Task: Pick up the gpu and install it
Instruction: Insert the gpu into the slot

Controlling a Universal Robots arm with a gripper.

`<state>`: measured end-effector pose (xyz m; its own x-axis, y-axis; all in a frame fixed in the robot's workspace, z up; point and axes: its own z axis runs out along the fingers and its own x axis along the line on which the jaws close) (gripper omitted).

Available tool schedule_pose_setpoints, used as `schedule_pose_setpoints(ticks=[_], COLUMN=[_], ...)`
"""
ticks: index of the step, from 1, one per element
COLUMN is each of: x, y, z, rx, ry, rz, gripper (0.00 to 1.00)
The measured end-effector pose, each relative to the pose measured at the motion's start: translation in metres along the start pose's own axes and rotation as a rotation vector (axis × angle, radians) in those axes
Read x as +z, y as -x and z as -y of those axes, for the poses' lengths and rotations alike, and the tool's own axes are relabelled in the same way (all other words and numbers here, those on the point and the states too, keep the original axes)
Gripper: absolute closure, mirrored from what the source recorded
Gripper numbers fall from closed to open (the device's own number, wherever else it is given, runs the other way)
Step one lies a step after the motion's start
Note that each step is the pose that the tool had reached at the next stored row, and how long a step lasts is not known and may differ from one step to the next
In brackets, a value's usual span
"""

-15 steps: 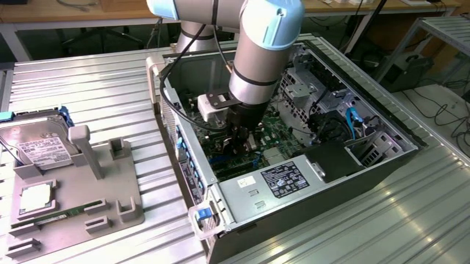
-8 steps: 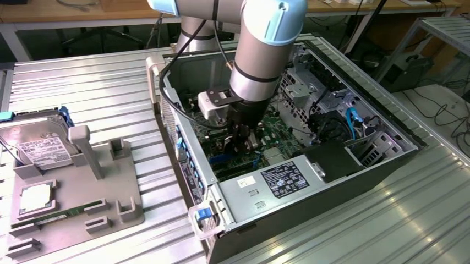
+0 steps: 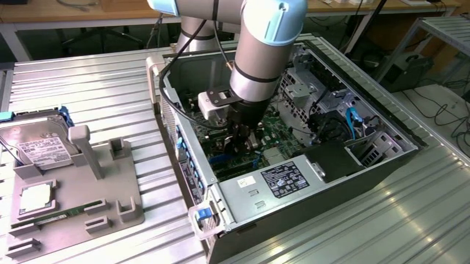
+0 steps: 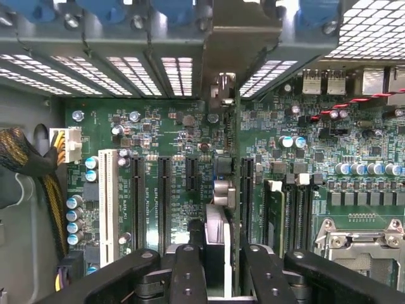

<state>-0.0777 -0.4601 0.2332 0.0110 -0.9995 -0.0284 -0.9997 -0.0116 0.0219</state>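
Hand: the hand [image 4: 216, 266] is lowered inside the open computer case [image 3: 382, 118], its two black fingers [image 4: 190, 272] pinching the gpu [image 4: 218, 209] edge-on between them.
Gpu: held upright in the hand, seen from its top edge in the wrist view as a thin card running away from the fingers toward the case's rear wall; its silver metal end bracket [image 4: 223, 88] stands at the far end, against the row of perforated slot covers [image 4: 133, 73].
Gpu position: directly below the hand, over the green motherboard [image 4: 171, 139], in line with the black expansion slots [image 4: 163, 202]; whether it is seated in a slot I cannot tell.
Beside the hand: a white slot [image 4: 107, 206] and a bundle of braided cables with a white plug [image 4: 63, 144] lie on one side of the fingers; memory slots [image 4: 297, 215] and the metal processor socket [image 4: 361, 244] lie on the other.
Arm: in the exterior view the grey and light-blue arm [image 3: 261, 49] reaches straight down into the case, the hand [image 3: 246, 137] near the boxed power supply with a black label [image 3: 283, 179].
Table: the ribbed metal table [image 3: 96, 82] carries the case and, well apart from the hand on the exterior view's left, a grey parts fixture [image 3: 103, 187].
Fixture: it holds a silver hard drive with white label [image 3: 41, 144] and a narrow green memory stick [image 3: 66, 214].
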Motion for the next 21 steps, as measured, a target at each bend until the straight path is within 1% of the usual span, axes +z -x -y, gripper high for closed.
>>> schedule_pose_setpoints(ticks=[4,8,11,21], x=[0.0003,0.0075,0.0103,0.0105], y=[0.000,0.000,0.000,0.000], z=[0.0001,0.0002,0.0002,0.0002], rx=[0.000,0.000,0.000,0.000], ry=[0.0000,0.0001,0.0007,0.0006], rz=[0.0000,-0.0001,-0.0003,-0.0001], gripper=[0.72,0.72,0.72,0.72])
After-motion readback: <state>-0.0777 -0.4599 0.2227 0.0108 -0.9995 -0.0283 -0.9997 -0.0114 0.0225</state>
